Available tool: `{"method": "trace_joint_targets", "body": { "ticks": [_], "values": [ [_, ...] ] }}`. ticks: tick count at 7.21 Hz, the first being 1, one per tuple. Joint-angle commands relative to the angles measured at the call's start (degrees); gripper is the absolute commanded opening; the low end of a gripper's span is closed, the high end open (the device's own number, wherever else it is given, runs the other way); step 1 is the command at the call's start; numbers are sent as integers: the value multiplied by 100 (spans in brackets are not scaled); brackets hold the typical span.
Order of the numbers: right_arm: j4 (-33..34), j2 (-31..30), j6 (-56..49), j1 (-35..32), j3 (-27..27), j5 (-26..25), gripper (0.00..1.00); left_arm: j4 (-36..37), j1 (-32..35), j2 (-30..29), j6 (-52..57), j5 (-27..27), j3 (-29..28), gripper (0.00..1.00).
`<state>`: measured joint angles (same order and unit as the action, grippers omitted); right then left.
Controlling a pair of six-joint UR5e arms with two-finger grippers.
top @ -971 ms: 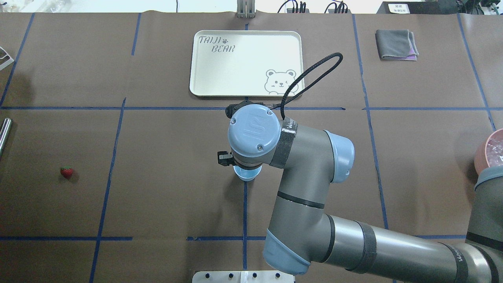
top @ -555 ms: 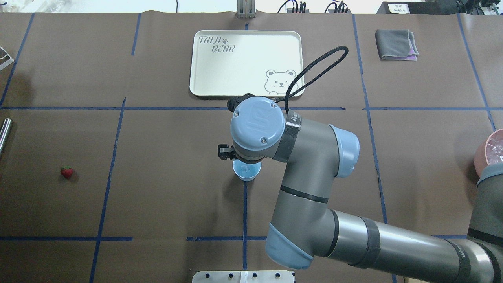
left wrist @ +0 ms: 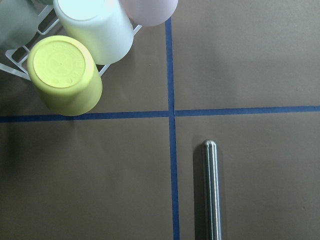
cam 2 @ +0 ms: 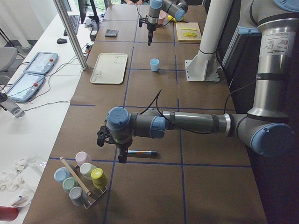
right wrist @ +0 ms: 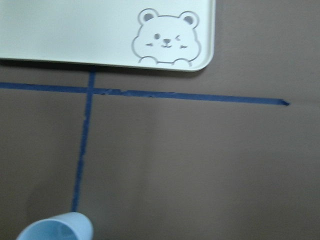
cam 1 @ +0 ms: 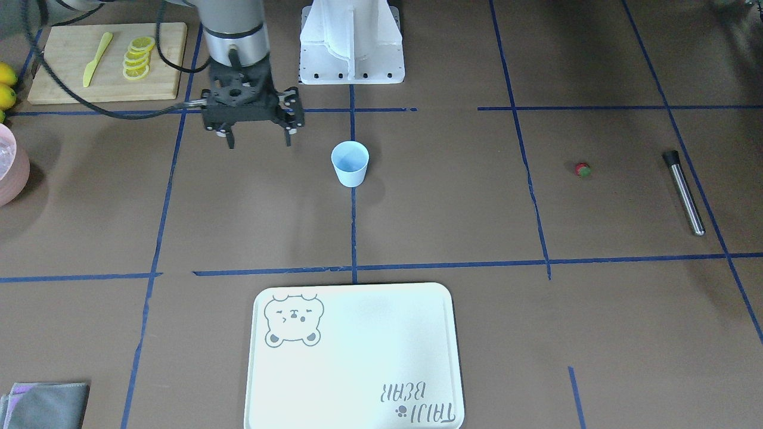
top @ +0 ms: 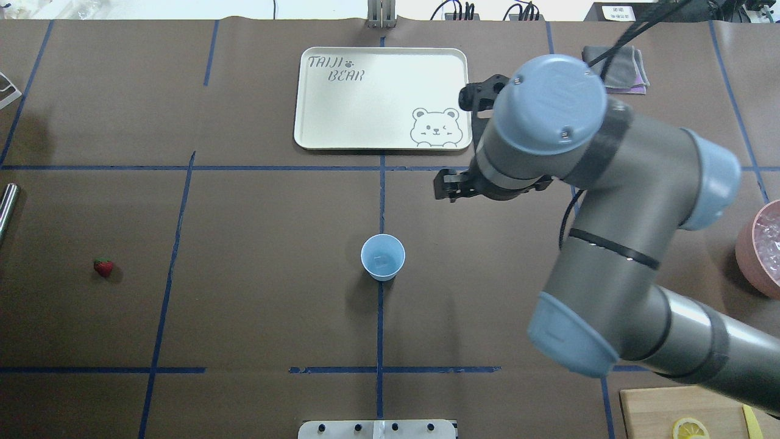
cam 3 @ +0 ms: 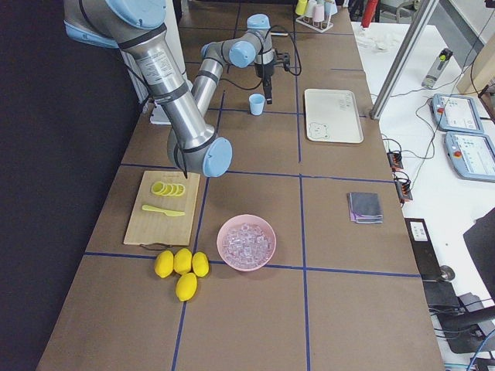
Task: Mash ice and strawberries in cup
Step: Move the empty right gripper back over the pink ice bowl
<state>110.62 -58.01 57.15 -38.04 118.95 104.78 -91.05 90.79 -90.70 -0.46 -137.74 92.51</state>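
The light-blue cup [top: 382, 257] stands upright at the table's middle, and a faint clear cube of ice [top: 381, 262] shows at its bottom. A single small strawberry [top: 103, 267] lies far off on the left side, also visible in the front-facing view [cam 1: 583, 170]. My right gripper [cam 1: 257, 142] hangs open and empty above the table, beside the cup and clear of it. My left gripper [cam 2: 120, 157] hovers over a metal rod [left wrist: 211, 190] at the left end; whether it is open or shut I cannot tell.
A white bear tray [top: 341, 110] lies beyond the cup. A pink bowl of ice cubes [cam 3: 246, 242], a board with lemon slices [cam 1: 101, 59], whole lemons [cam 3: 179, 267] and a grey cloth [top: 615, 70] sit on the right side. A rack of cups [cam 2: 81, 179] stands by the rod.
My right arm has risen from directly over the cup and swung right and away toward the tray's corner. The cup now stands uncovered with the cube inside.
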Motion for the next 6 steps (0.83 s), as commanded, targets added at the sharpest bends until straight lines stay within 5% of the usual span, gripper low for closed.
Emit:
{"method": "trace_joint_targets", "body": {
  "ticks": [1,6],
  "values": [
    [21,-1138,-957,-1271,489,979,99,0,0,9,-68,-8,74,100],
    [-1182,-3478,-4883,-3550,-18,2046,99,0,0,9,-68,-16,92,100]
  ]
}}
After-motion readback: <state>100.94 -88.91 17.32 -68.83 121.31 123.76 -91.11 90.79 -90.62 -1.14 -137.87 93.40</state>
